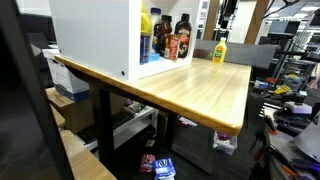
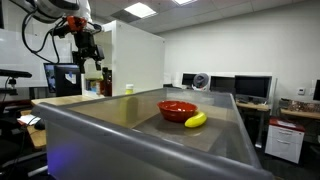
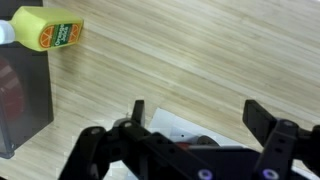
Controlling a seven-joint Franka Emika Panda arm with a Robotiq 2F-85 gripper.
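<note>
gripper: the black two-finger gripper [image 3: 195,110] hangs in the air off the open side of the tall white open-front cabinet [image 1: 95,35]. You can also spot it in an exterior view [image 2: 92,52].
jaws: spread wide with nothing in them, bare wood and a corner of the white cabinet showing in the gap.
table: the light wooden tabletop [image 3: 200,50] carries the cabinet and runs out past its open side, right under the gripper.
bottle: the yellow plastic squeeze bottle [image 3: 48,28] has a white cap and a green and orange label. It sits on the tabletop near the cabinet's open side but not touching it, and it's clear of both fingers. In an exterior view [image 1: 219,50] it looks upright.
cabinet shelf: a bunch of dark, blue and yellow bottles [image 1: 183,25] is packed together inside the cabinet, facing the open side. Labels are too small to read, sorry.
bowl: the shallow red bowl [image 2: 177,109] is well apart from the cabinet, out on its closed side.
banana: the yellow banana [image 2: 196,120] lies just beside the bowl, even farther from the cabinet. Can't tell if the two touch.
</note>
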